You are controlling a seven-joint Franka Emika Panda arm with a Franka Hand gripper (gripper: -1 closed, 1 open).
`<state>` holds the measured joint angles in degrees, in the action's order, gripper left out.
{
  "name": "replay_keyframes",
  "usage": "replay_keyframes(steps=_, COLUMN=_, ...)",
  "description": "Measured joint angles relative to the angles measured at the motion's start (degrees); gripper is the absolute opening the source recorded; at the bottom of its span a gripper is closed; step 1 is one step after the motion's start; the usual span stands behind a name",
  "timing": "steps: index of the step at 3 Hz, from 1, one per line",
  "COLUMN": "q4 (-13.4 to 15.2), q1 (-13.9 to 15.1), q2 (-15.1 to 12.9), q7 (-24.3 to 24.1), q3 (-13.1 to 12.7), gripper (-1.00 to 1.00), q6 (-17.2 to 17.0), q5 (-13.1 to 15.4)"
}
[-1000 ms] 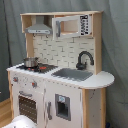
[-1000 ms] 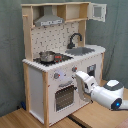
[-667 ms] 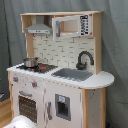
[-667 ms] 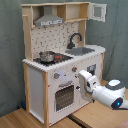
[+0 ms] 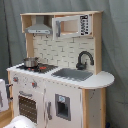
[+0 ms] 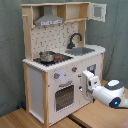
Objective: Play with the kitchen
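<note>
The kitchen (image 5: 65,95) is a tall white and light-wood toy unit, seen in both exterior views. It has a range hood (image 6: 48,21), a black faucet (image 6: 75,39), a grey sink (image 6: 81,51) and a small pot (image 6: 46,56) on the hob. Its oven door (image 6: 64,95) is closed below the knobs (image 6: 56,76). An upper cabinet door (image 6: 98,11) stands open. My gripper (image 6: 82,84) hangs at the kitchen's lower front, right of the oven door, on the white arm (image 6: 107,92). In the first exterior view a white piece of the arm (image 5: 20,123) shows at the bottom and the gripper at the left edge.
A grey curtain (image 5: 116,45) hangs behind the kitchen. The unit stands on a wooden floor (image 6: 20,119). The rounded counter end (image 5: 102,79) sticks out past the sink side.
The arm has shifted slightly in front of the kitchen's lower doors, and more of it shows at the first exterior view's left edge. The kitchen itself looks unchanged.
</note>
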<state>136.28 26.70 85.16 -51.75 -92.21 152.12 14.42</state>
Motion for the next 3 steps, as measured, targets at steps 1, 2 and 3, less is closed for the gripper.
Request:
replay_keyframes(steps=1, q4=4.34, q1=-0.07, q2=0.00, q7=-2.36, q3=-1.10, gripper=1.00, q6=3.32, q5=0.03)
replay_keyframes(steps=2, q4=7.06, q1=0.84, q2=0.08, q7=-2.42, q3=-2.21, gripper=1.00, q6=8.28, q5=0.31)
replay_keyframes(steps=3, q4=7.74, q1=3.76, q2=0.60, q7=-2.35, q3=-2.27, gripper=1.00, q6=13.65, q5=0.74)
